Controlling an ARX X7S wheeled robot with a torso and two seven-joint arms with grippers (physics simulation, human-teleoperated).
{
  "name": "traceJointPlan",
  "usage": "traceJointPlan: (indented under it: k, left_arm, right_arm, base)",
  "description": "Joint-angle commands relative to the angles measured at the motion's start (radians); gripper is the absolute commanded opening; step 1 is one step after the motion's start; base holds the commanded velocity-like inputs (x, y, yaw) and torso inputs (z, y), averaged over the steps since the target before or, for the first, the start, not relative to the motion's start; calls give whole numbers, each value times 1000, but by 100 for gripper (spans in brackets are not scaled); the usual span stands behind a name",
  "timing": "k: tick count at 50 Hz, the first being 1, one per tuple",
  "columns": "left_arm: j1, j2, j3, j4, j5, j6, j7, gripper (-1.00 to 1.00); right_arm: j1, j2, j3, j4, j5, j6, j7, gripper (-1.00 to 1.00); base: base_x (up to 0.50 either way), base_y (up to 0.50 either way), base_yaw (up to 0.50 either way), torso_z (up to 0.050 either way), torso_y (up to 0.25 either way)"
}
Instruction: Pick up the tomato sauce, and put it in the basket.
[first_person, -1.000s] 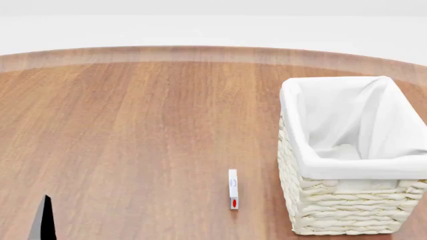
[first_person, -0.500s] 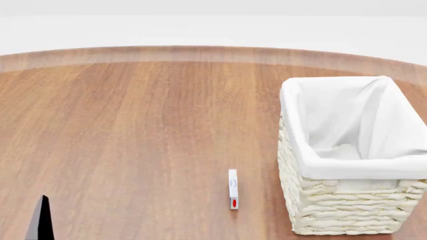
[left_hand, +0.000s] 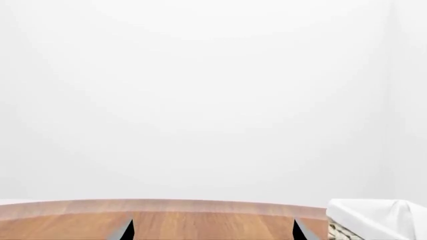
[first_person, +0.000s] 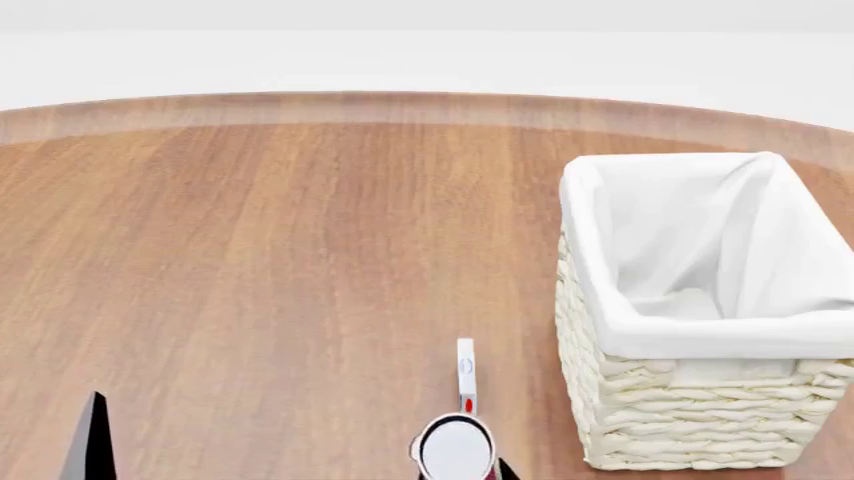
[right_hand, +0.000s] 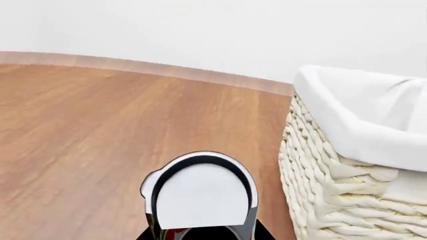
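The right pincer (right_hand: 200, 235) sits at the very near edge of the head view, only dark slivers of it showing beside the tomato sauce (first_person: 455, 448). In the right wrist view the can's pale silver-white top (right_hand: 200, 192) fills the space just ahead of the camera, with a strip of red label below and dark fingers (right_hand: 152, 234) on either side of it, so the pincer looks closed around the can, though the contact itself is cut off by the frame. The can is tipped, at the near edge of the worktop (first_person: 267, 260), just beside the basket's near left corner and outside it.

The left pincer (left_hand: 212, 232) shows as two dark fingertips (left_hand: 125, 231) well apart with bare wood between them: spread wide and holding nothing. In the head view only one dark fingertip (first_person: 91, 440) appears at the near left edge.

Just beyond the can a small white strip with a red mark (first_person: 466, 372) lies on the wood, near the basket's left wall. The basket (first_person: 667, 400), cream wicker with white cloth (first_person: 694, 240) folded over its rim, stands at the right, with nothing visible inside but the lining. Beyond it the wood runs to a curved far edge against a plain white backdrop.
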Motion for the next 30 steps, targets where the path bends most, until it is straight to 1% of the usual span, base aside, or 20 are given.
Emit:
traceJointPlan:
  k: [1, 4, 6, 8, 9, 10, 16, 21, 30]
  left_arm:
    - [-2, -2, 4, -7, 0, 4, -2, 100]
    - [0, -2, 6, -9, 1, 9, -2, 100]
    - [1, -1, 10, -13, 4, 10, -2, 100]
    - [4, -3, 9, -12, 3, 12, -1, 100]
    - [6, -4, 8, -7, 2, 10, -4, 100]
    - [10, -6, 4, -2, -1, 12, -5, 100]
    - [14, -10, 1, 5, -8, 11, -9, 100]
    - [20, -10, 3, 0, -3, 19, -10, 100]
    - [26, -13, 6, 5, -3, 22, -13, 100]
  right_arm:
    - [27, 10, -7, -66, -23, 77, 11, -100]
    - [25, 9, -15, -56, -26, 63, 2, -100]
    - [56, 0, -36, -29, -46, 45, -13, -100]
    - [96, -15, -39, -7, -38, 65, -25, -100]
    - [122, -22, -40, 7, -36, 74, -33, -100]
    - [181, -34, -45, 34, -42, 62, -60, -100]
    - [351, -79, -51, 160, -39, 89, -119, -100]
    - [427, -95, -36, 238, -34, 73, -151, -100]
    - [510, -108, -9, 319, -16, 73, -180, -100]
  base:
    - [0, 0, 0, 0, 0]
    - [0, 0, 0, 0, 0]
    - [0, 0, 0, 0, 0]
    - [0, 0, 0, 0, 0]
    - [0, 0, 0, 0, 0]
    - [0, 0, 0, 0, 0]
    - [0, 0, 0, 0, 0]
    - [0, 0, 0, 0, 2]
    - [0, 0, 0, 0, 0]
